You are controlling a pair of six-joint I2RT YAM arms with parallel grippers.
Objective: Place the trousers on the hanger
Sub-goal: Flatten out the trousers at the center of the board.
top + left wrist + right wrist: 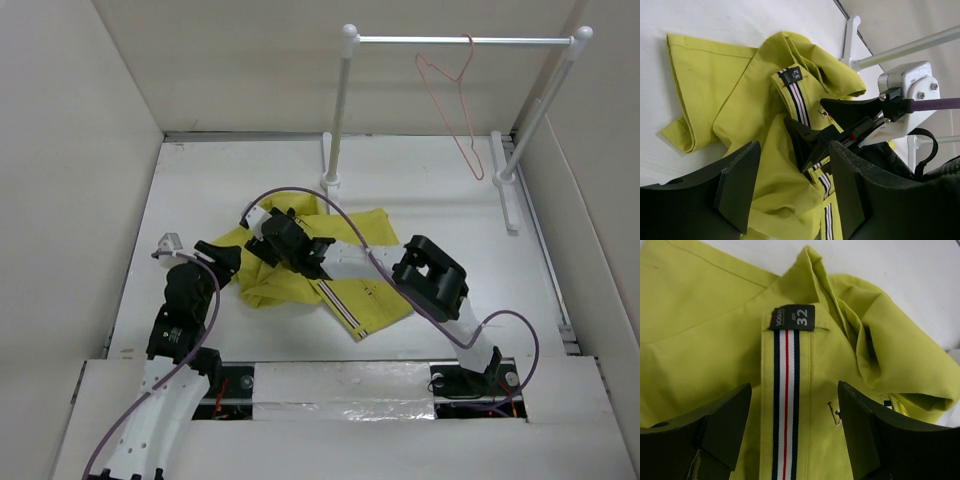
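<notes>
The mustard-yellow trousers (345, 292) lie crumpled on the white table, side stripe showing. The pinkish-red wire hanger (452, 95) hangs by its hook from the rail at the back right, far from both grippers. My left gripper (225, 260) is open at the cloth's left edge; in the left wrist view (792, 185) yellow folds (740, 85) lie between and beyond its jaws. My right gripper (305, 262) is open low over the trousers; in the right wrist view (795, 425) its jaws straddle the striped band (785, 390) below a dark "32" label (792, 317). It also shows in the left wrist view (815, 135).
A white-posted rail with a metal bar (460, 41) stands at the back right on two white feet. Its left post (337, 110) is just behind the trousers. Cream walls close in the table on three sides. A small grey cable mount sits on my left wrist.
</notes>
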